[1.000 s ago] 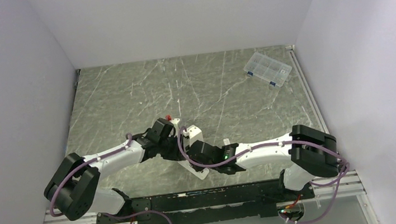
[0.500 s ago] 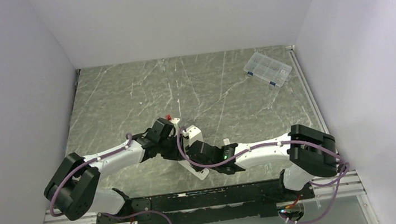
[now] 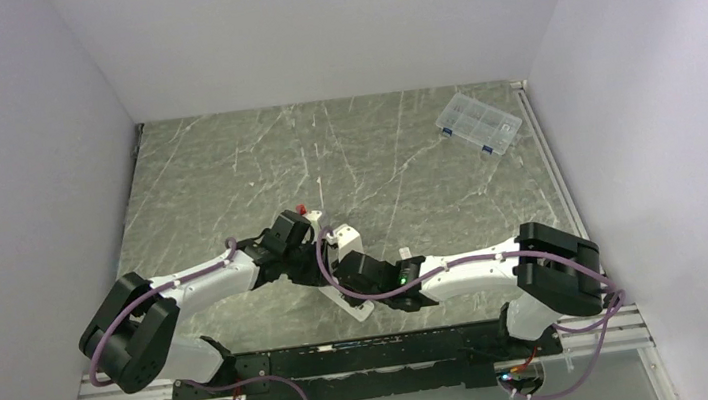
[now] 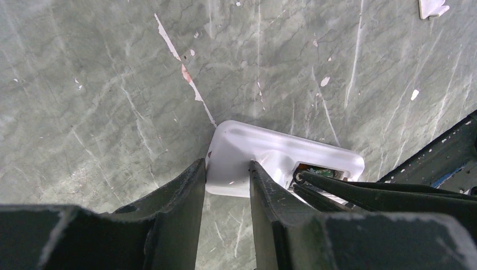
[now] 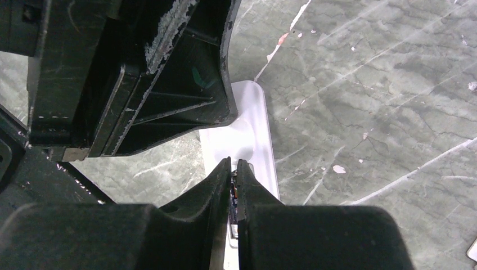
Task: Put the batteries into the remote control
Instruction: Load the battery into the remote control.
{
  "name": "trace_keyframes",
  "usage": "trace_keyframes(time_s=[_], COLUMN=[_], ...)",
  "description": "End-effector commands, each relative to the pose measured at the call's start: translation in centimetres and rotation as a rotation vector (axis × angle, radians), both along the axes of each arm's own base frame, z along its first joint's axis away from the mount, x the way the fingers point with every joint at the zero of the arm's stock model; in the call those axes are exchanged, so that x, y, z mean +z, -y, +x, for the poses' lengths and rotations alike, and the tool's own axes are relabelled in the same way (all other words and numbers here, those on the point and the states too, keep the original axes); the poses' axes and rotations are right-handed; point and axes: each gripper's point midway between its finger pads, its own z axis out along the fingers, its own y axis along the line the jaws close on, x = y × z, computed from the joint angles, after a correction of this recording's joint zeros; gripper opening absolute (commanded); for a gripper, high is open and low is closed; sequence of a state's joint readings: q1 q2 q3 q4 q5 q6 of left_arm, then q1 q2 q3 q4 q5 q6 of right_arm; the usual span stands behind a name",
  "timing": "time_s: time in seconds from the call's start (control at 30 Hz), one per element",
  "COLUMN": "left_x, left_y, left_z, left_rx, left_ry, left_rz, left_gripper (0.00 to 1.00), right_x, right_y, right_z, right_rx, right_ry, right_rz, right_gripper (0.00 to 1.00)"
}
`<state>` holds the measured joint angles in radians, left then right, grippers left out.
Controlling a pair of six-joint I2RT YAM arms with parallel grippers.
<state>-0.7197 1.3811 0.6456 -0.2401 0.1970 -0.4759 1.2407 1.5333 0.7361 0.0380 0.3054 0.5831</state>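
Observation:
The white remote control (image 4: 270,154) lies on the marble table with its battery bay open at the right end. My left gripper (image 4: 226,169) is shut on the remote's left end, one finger on each side. My right gripper (image 5: 234,163) hangs just over the open bay, its fingers nearly together on a small dark battery (image 4: 301,178), whose round end shows at the bay's edge. In the right wrist view only a thin dark strip of that battery (image 5: 234,194) shows between the fingers. In the top view both grippers meet at the table's near middle, and they hide part of the remote.
A clear compartmented box (image 3: 479,123) sits at the far right corner. A small white sliver (image 4: 432,7) lies on the table to the right of the remote. A black rail (image 3: 367,349) runs along the near edge. Walls close in the left, right and back.

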Motion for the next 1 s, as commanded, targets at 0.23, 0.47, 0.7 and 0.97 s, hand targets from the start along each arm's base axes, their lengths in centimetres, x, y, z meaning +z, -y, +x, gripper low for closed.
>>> trace_keyframes(time_s=[0.23,0.47,0.7,0.97], left_x=[-1.1,-1.1,-1.2,-1.2], left_y=[-0.3,-0.3,-0.3,-0.3], left_z=[-0.7,-0.7,-0.8,-0.8], left_rx=[-0.012,-0.012,-0.013,-0.011], left_ry=[-0.031,-0.03,-0.032,-0.032], left_rz=[0.04,0.038,0.037,0.037], left_gripper=[0.38,0.38,0.37,0.37], right_x=[-1.0,-1.7,-2.5,-2.6], right_y=[0.9,1.4,2.6,3.5], right_z=[-0.9,-1.2,-1.6,-1.8], right_rx=[0.007,0.002,-0.014,-0.031], right_ry=[-0.012,-0.015,-0.019,-0.012], right_rz=[-0.035,-0.063,-0.117,-0.139], right_gripper=[0.1,0.08,0.07,0.07])
